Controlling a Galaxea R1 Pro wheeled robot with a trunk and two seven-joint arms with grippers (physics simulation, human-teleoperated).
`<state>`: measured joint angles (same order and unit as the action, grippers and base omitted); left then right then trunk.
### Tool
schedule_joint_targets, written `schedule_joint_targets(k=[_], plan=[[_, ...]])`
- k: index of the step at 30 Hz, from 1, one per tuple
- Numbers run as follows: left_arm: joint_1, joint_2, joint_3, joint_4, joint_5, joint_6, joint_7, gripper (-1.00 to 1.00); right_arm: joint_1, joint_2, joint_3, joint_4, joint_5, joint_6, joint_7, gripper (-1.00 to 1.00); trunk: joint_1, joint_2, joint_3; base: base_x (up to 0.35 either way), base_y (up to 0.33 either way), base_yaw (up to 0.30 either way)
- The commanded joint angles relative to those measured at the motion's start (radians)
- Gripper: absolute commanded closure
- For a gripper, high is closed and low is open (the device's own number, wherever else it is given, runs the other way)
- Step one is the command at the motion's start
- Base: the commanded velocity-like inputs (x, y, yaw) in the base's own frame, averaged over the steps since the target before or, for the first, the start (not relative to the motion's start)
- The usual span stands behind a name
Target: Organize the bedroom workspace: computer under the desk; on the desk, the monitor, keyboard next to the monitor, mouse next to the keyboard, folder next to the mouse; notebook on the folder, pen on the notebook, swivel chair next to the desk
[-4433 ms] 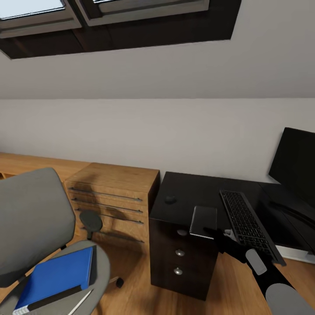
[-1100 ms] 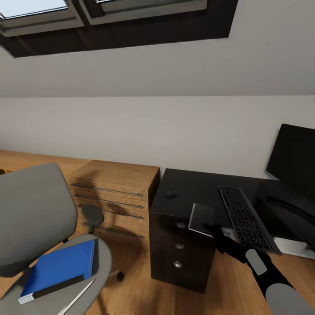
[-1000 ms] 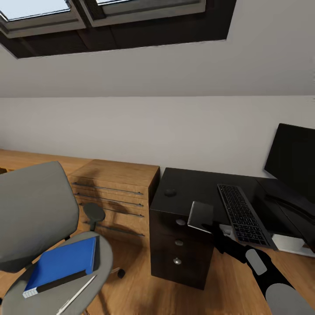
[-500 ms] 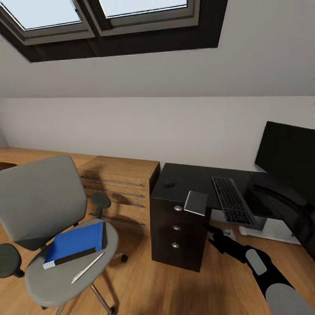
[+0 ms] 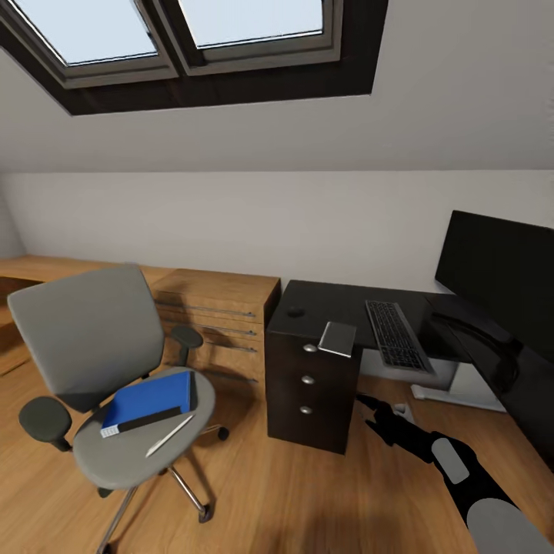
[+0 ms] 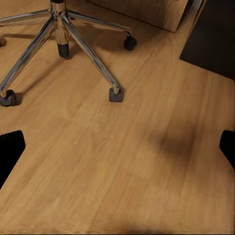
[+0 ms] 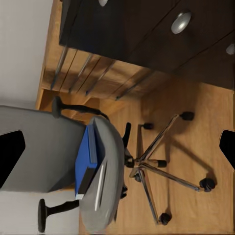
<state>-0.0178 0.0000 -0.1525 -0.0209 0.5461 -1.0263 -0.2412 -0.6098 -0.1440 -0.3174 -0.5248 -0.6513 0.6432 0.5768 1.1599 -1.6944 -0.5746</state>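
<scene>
- Right gripper (image 5: pixel 375 412) hangs low over the floor with fingers spread, gripping nothing, just beside the desk (image 5: pixel 323 308) drawers.
- Folder (image 5: pixel 150 394) and pen (image 5: pixel 171 435) lie on the swivel chair (image 5: pixel 100 362), well left of it.
- Left gripper (image 6: pixel 117 147) fingers stand wide apart over bare floor.

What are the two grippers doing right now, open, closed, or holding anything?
Left gripper: open, fingertips spread wide over the wooden floor, holding nothing.
Right gripper: open, empty, pointing toward the swivel chair.

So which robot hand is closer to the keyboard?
The right. The right gripper hangs low over the floor in front of the desk, below the keyboard. The left gripper points at bare floor near the swivel chair's castors, farther away.
</scene>
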Motion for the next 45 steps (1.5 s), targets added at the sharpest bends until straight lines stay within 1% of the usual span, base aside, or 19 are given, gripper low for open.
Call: schedule_joint_targets(k=[1,7,11,15,20,23,26,30,34,36,39,42,45], plan=[[-0.001,0.0,-0.007,0.001,0.011,-0.002,-0.004,-1.0,-0.001,0.001,-0.003,0.0,-0.001,0.006,0.001,-1.0,-0.001,-0.001,-0.001,-0.316,0.0,0.0],[-0.001,0.0,-0.007,0.001,0.011,-0.002,-0.004,-1.0,-0.001,0.005,0.0,0.002,0.01,-0.008,0.0,-1.0,-0.001,-0.001,-0.001,-0.261,-0.021,0.0],[-0.001,0.001,-0.007,0.001,0.011,-0.002,-0.004,-1.0,-0.001,0.016,0.003,0.01,0.039,-0.052,-0.001,-1.0,-0.001,-0.001,-0.001,-0.098,-0.011,0.0],[-0.001,0.001,-0.007,0.001,0.011,0.0,-0.004,-1.0,-0.001,0.038,0.011,0.041,0.097,-0.133,-0.002,-1.0,-0.001,-0.001,-0.001,-0.04,-0.005,0.0],[-0.001,0.001,-0.008,0.001,0.011,0.015,-0.004,-1.0,-0.001,0.078,0.03,0.102,0.207,-0.292,-0.009,-1.0,-0.001,-0.001,-0.001,-0.015,-0.002,0.0],[-0.001,0.002,-0.008,0.001,0.011,0.057,-0.004,-1.0,-0.001,0.103,0.036,0.151,0.271,-0.401,-0.023,-1.0,-0.001,-0.001,-0.001,-0.006,-0.001,0.0],[-0.001,0.003,-0.009,0.0,0.01,0.136,-0.003,-1.0,-0.001,0.127,0.038,0.215,0.318,-0.507,-0.047,-1.0,-0.001,-0.001,-0.001,-0.003,0.0,0.0],[-0.001,0.003,-0.01,-0.007,0.009,0.265,-0.003,-1.0,-0.001,0.147,0.04,0.314,0.358,-0.644,-0.08,-1.0,-0.001,-0.001,-0.001,-0.001,0.0,0.0],[-0.001,0.004,-0.01,-0.036,0.009,0.363,-0.002,-1.0,-0.001,0.153,0.042,0.409,0.38,-0.759,-0.096,-1.0,-0.001,-0.001,-0.001,0.0,0.0,0.0],[-0.001,0.004,-0.01,-0.048,0.01,0.393,-0.002,-1.0,-0.001,0.154,0.042,0.453,0.388,-0.804,-0.101,-1.0,-0.008,0.013,0.005,0.0,0.0,0.0],[-0.001,0.004,-0.009,-0.059,0.011,0.42,-0.001,-1.0,0.0,0.153,0.044,0.496,0.397,-0.855,-0.109,-1.0,-0.02,0.034,0.015,0.0,0.0,0.0],[-0.001,0.002,-0.009,-0.064,0.012,0.435,-0.001,-1.0,0.008,0.152,0.047,0.517,0.412,-0.885,-0.128,-1.0,-0.031,0.055,0.024,0.0,0.0,0.0],[-0.001,0.0,-0.009,-0.071,0.011,0.443,-0.001,-1.0,0.032,0.152,0.048,0.528,0.441,-0.903,-0.165,-1.0,-0.043,0.076,0.033,0.0,0.0,0.0]])
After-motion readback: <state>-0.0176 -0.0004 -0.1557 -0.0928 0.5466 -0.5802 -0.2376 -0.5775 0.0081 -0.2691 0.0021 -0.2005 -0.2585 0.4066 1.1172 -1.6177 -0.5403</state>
